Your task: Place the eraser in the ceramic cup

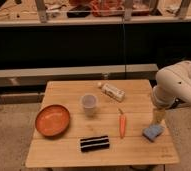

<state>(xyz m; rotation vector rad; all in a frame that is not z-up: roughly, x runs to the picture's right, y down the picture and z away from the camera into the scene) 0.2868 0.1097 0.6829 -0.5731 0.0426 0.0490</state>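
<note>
The eraser (94,143) is probably light and rigid; grip across its narrow width. The hand (157,120) hangs by the blue sponge (152,132); its closure cannot be told.

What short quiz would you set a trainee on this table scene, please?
1. True or false: the eraser lies inside the ceramic cup.
2. Which thing is nearest the gripper? A ceramic cup; B blue sponge; C eraser.
3. What sits at the picture's left end of the table?
Key: 1 false, it lies flat near the table's front edge, apart from the cup. 2 B, the gripper hangs just above the sponge at the table's right end. 3 the orange plate.
</note>
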